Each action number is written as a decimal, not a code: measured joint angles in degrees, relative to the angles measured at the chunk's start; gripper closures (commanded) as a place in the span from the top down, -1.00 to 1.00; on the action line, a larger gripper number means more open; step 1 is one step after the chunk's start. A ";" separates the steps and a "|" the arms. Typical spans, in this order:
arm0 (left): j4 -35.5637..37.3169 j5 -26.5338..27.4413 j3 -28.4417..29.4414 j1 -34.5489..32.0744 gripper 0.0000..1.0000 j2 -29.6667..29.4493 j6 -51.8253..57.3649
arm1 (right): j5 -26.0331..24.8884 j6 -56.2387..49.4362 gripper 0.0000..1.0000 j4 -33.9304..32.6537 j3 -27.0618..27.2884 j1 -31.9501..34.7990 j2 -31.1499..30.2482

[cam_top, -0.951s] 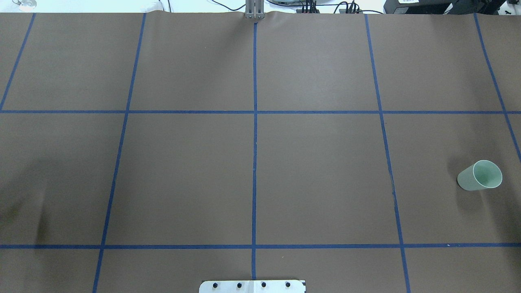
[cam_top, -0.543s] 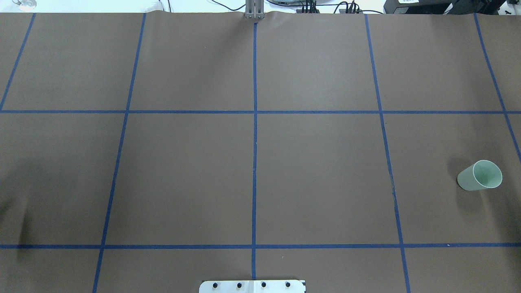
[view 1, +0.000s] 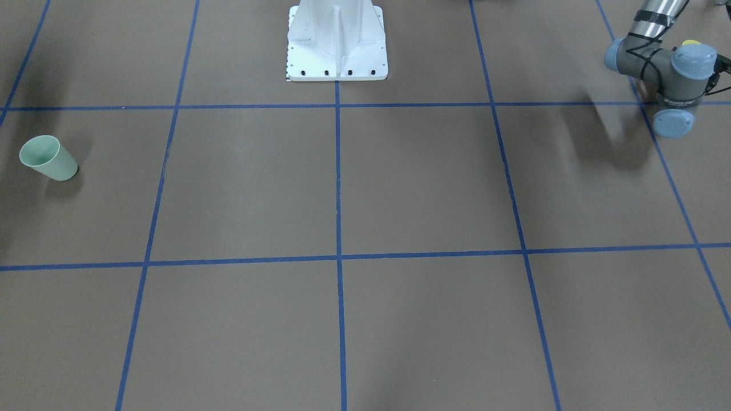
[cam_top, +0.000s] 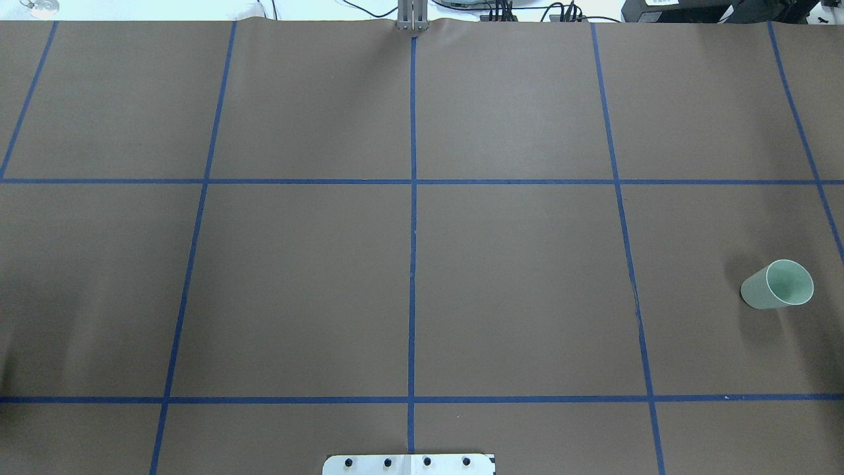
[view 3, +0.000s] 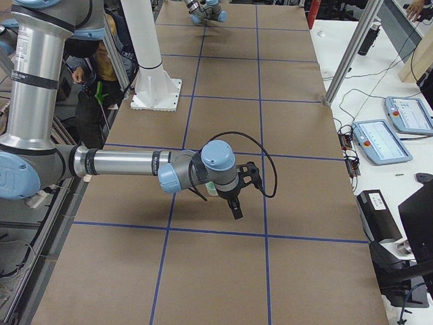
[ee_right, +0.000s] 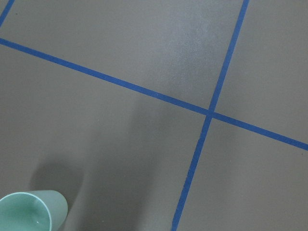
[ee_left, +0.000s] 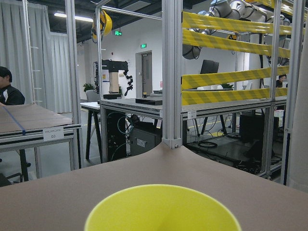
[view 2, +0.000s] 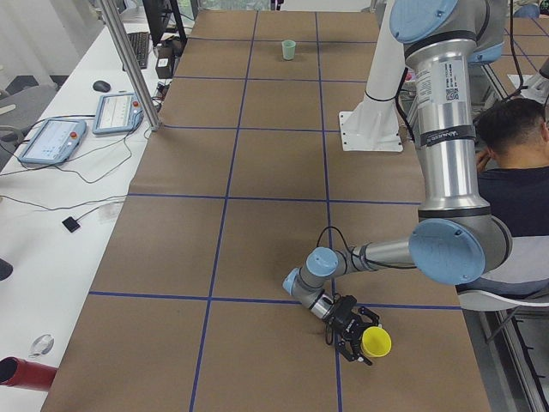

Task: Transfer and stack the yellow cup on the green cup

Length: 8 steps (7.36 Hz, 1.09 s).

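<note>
Progress is sitting at an early stage: nothing is stacking yet, and the two cups are resting at opposite ends of the table (cam_top: pixel 514 277). The yellow cup (view 2: pixel 376 342) is sitting at the far left end, beyond the edge of the overhead view. It is upright with its mouth up, and the left wrist camera is looking straight across its rim. The left gripper (view 2: pixel 358 336) is lying low, level with the table and right against that cup. Only the side camera is showing the claw, so I cannot tell whether it is apart or clamped on the cup. Nor can I tell whether the cup is lifting off the table.

The green cup (cam_top: pixel 777 284) is standing upright and alone near the right end, in the middle row of the blue tape grid (cam_top: pixel 412 264). The right gripper (view 3: pixel 234 206) is hovering close beside it, and the right wrist camera is catching the cup's rim in its lower left corner. Again the claw is showing in a side view alone, but it is apart.

By my reading, grasping the yellow cup is the step in hand. Nearly everything is waiting to be done: lifting that cup, carrying it across the whole table, perhaps passing it between the grippers, and lowering it into the green cup's open mouth.
</note>
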 measured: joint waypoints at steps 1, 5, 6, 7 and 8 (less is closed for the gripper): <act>-0.44 -0.05 0.25 0.04 1.00 0.05 1.07 | 0.00 0.02 1.00 0.00 0.00 0.00 0.08; -0.29 0.63 0.14 0.86 -0.56 0.01 5.54 | 0.02 0.11 1.00 -0.02 0.01 0.00 0.26; -0.26 0.78 0.04 0.86 -0.59 0.10 7.14 | 0.06 0.23 1.00 -0.06 0.01 0.00 0.30; -0.25 1.23 -0.19 0.87 -0.61 0.21 8.60 | 0.08 0.37 1.00 -0.08 0.01 0.00 0.33; -0.21 2.52 -0.75 0.77 -0.61 0.37 10.20 | 0.09 0.45 1.00 -0.10 0.00 0.00 0.37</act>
